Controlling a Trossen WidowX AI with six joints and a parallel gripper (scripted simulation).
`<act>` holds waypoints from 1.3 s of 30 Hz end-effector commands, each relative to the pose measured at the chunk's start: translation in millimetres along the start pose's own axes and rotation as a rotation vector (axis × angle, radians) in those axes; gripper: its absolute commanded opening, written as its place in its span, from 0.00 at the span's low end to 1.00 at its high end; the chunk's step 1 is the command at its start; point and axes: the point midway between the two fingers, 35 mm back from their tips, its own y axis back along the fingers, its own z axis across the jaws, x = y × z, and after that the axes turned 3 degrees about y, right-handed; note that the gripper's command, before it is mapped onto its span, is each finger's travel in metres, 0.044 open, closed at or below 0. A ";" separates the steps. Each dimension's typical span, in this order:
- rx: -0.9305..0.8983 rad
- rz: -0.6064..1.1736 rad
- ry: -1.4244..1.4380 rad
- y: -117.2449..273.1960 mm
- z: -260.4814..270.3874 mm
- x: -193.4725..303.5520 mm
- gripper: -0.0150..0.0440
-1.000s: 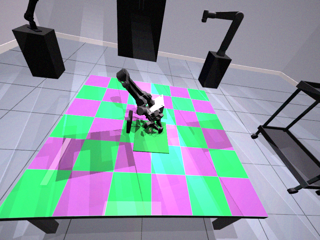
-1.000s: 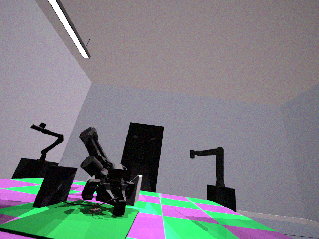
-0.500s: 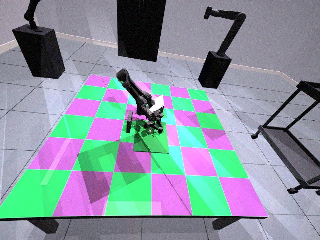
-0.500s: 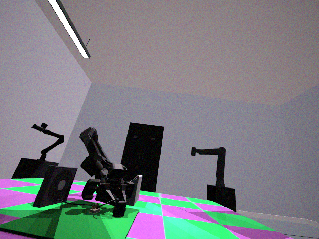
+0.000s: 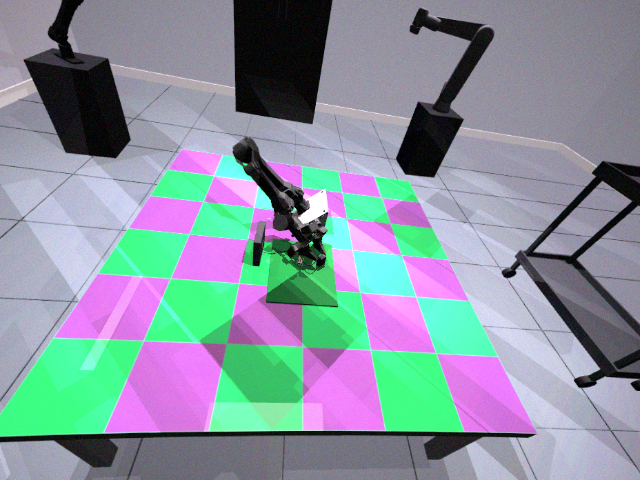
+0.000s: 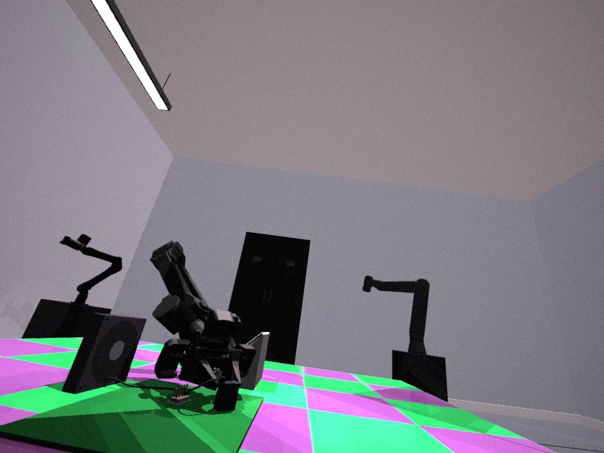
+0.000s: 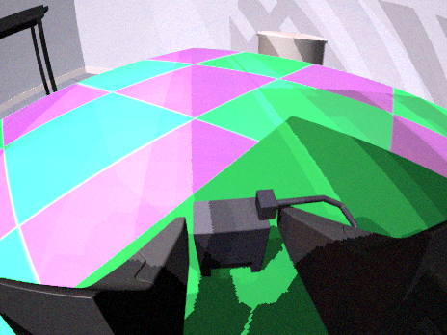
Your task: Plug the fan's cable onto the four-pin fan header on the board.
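Note:
My gripper (image 5: 318,255) (image 6: 224,382) (image 7: 232,236) is open, one finger on each side of the dark box-shaped plug (image 5: 321,260) (image 6: 226,396) (image 7: 230,226), with narrow gaps in the wrist view. The plug stands upright low over the green board (image 5: 302,289) (image 6: 146,419) (image 7: 356,164), near its right edge in the top and exterior views; whether it touches the board I cannot tell. Its thin dark cable (image 6: 141,386) (image 7: 310,199) leads to the fan (image 5: 259,243) (image 6: 112,351). The header (image 5: 299,261) (image 6: 179,396) stands left of the plug with bare pins; it is hidden in the wrist view.
The fan stands upright at the board's left. A white-faced panel (image 5: 316,206) (image 6: 259,360) stands tilted behind the gripper. A dark cart (image 5: 578,305) stands right of the checkered table (image 5: 263,372). Two more arms on pedestals and a black cabinet (image 5: 281,56) (image 6: 271,292) are behind.

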 end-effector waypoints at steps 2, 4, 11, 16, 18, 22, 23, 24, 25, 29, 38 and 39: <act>0.000 0.000 0.000 0.0 0.0 0.0 0.60; 0.000 0.000 0.000 0.0 0.0 0.0 0.60; 0.000 0.000 0.000 14.6 -6.3 -6.2 0.60; 0.000 0.000 0.000 28.9 -10.3 -11.2 0.60; 0.000 0.000 0.000 34.9 -11.4 -13.0 0.60; 0.000 0.000 0.000 47.2 -12.6 -16.3 0.60; 0.000 0.000 0.000 50.4 -12.7 -17.1 0.60; 0.000 0.000 0.000 53.5 -12.8 -17.8 0.60; 0.000 0.000 0.000 56.7 -12.7 -18.5 0.60; -0.001 0.001 0.000 69.4 -11.8 -20.9 0.60; -0.002 0.001 0.000 98.2 -5.0 -24.4 0.60; -0.002 0.001 0.000 101.4 -3.8 -24.6 0.60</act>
